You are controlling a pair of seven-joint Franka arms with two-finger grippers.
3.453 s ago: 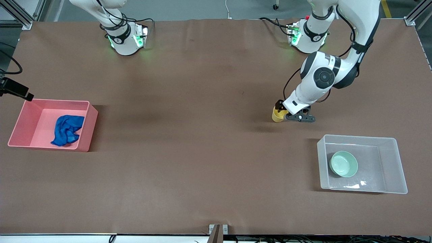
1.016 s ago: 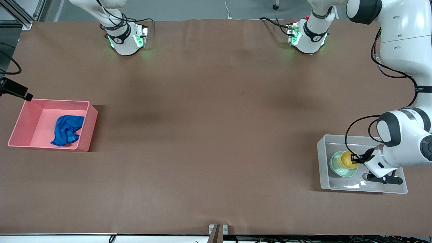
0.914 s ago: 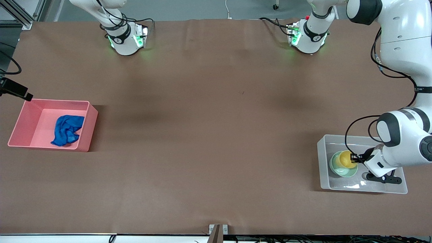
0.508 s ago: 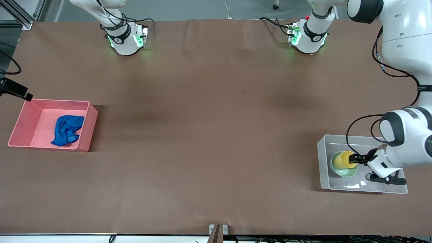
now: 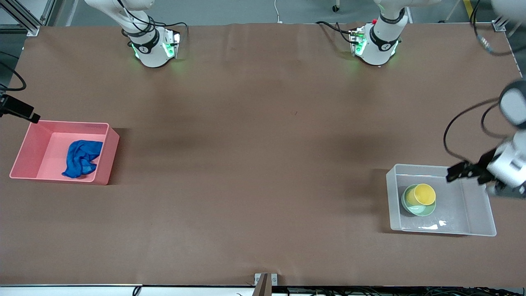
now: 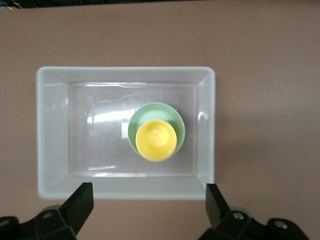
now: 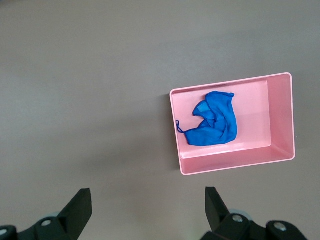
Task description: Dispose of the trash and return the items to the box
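Observation:
The yellow cup (image 5: 420,194) stands upright in the mint-green bowl (image 5: 423,210), inside the clear box (image 5: 472,205) at the left arm's end of the table. My left gripper (image 5: 462,172) is open and empty, raised over the box's edge. In the left wrist view the cup (image 6: 155,140) sits in the bowl (image 6: 146,113) in the box (image 6: 125,71), well below the open left gripper (image 6: 148,202). The blue rag (image 5: 82,158) lies in the pink bin (image 5: 47,144). My right gripper (image 7: 148,210) is open and empty, high over bare table beside the bin (image 7: 280,120) with the rag (image 7: 214,119).
The brown table (image 5: 254,164) stretches wide between the pink bin and the clear box. The arm bases (image 5: 153,47) stand along the table's edge farthest from the front camera. My black right gripper hangs by the pink bin.
My left gripper has let go of the yellow cup, opened and risen away from the box. The cup stays in the bowl. The right arm waits.

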